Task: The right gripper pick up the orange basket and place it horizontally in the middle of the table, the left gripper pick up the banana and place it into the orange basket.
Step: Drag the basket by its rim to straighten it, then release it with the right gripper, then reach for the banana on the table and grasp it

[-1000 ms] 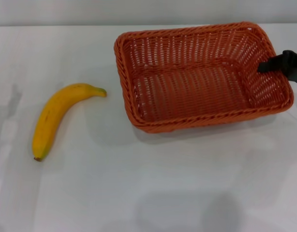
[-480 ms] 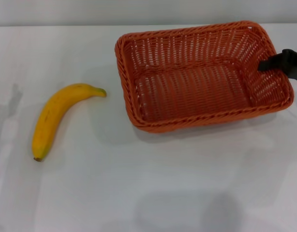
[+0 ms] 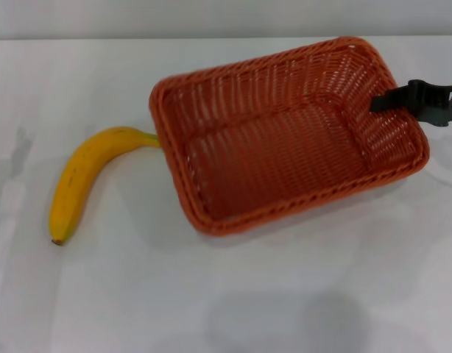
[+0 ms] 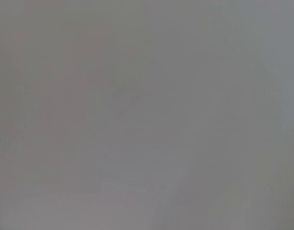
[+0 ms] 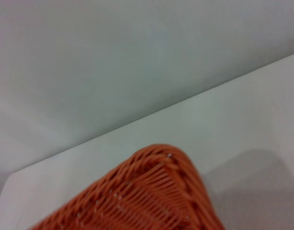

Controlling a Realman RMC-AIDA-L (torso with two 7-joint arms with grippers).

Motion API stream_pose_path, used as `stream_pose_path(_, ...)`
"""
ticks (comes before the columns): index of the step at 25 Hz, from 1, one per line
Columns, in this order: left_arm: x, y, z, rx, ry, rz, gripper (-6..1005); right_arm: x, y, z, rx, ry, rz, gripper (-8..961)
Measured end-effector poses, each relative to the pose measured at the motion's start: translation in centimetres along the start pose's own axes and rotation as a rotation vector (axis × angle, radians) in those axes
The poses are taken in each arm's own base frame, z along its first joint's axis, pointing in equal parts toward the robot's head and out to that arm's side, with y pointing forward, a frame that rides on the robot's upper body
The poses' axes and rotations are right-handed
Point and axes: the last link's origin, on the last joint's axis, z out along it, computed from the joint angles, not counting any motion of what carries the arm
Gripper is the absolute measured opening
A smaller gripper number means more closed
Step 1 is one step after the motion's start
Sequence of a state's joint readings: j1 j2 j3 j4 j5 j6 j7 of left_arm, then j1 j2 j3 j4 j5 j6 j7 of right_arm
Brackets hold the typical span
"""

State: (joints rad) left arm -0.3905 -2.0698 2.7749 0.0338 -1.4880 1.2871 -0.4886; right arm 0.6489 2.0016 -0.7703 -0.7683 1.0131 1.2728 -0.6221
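The orange basket [image 3: 277,158] sits skewed on the white table [image 3: 211,294] in the head view, its right end farther back than its left. It holds nothing. My right gripper [image 3: 384,101] comes in from the right edge, its black fingers shut on the basket's right wall. The yellow banana [image 3: 79,180] lies on the table to the left, and the basket's left corner hides its stem tip. In the right wrist view, a rounded corner of the basket [image 5: 152,191] is seen close up. The left gripper is out of view, and the left wrist view is plain grey.
The table's back edge [image 3: 226,38] meets a grey wall just behind the basket. In the right wrist view, the bare table [image 5: 243,115] runs past the basket corner.
The basket has swung and slid left with my right gripper on its wall. Its left corner now reaches over the banana's stem tip. The banana has not moved.
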Motion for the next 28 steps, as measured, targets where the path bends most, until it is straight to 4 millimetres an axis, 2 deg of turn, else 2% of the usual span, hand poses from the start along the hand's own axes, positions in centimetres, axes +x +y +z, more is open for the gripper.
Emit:
stream_pose_path(6, 0.1, -0.2, 0.0, 0.002, 0.002, 0.003, 890, -0.3, -0.3, -0.2, -0.007, -0.039, 0.023, 179)
stream_pose_path(8, 0.2, -0.4, 0.0, 0.004, 0.003, 0.003, 890, -0.3, -0.4, -0.3, -0.010, -0.044, 0.034, 381)
stream_pose_path(17, 0.3, -0.7, 0.0, 0.010, 0.002, -0.004, 890, 0.0, -1.5, -1.7, -0.022, -0.084, 0.081, 397)
stream_pose_path(28, 0.1, -0.5, -0.3, 0.020, 0.005, -0.008, 890, 2.9, -3.2, -5.1, -0.066, -0.091, 0.109, 422)
